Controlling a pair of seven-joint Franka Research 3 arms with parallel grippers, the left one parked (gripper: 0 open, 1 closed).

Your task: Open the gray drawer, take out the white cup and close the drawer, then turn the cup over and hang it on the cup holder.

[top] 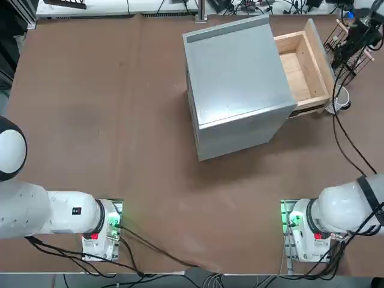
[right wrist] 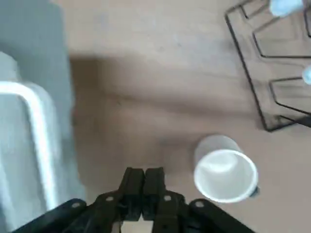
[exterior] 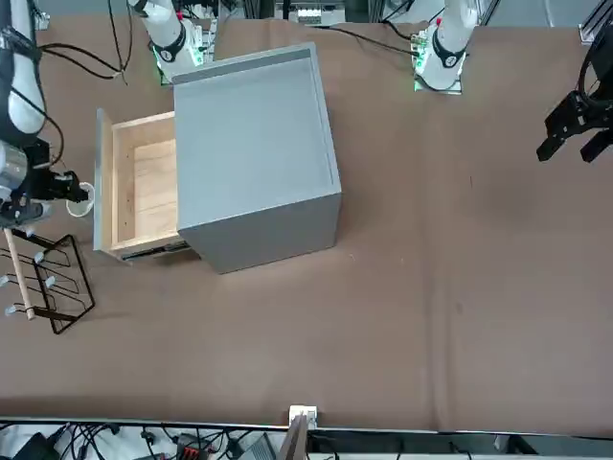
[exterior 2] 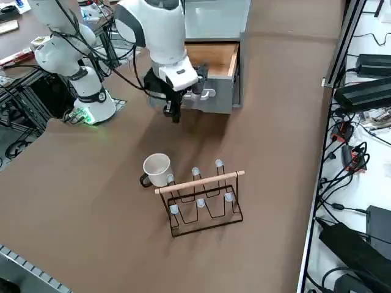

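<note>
The gray drawer stands pulled out of the gray cabinet, and its wooden tray shows nothing inside. The white cup stands mouth up on the table, just beside the cup holder, a dark wire rack with white-tipped pegs. My right gripper hangs over the table between the drawer front and the cup, shut with nothing in it. In the wrist view the fingers press together, the cup is beside them and apart, and the drawer's handle is on the other side.
The cabinet stands toward the far edge of the table. The cup holder stands near the table's edge by the drawer's open end. Cables trail from the arm bases along the near edge.
</note>
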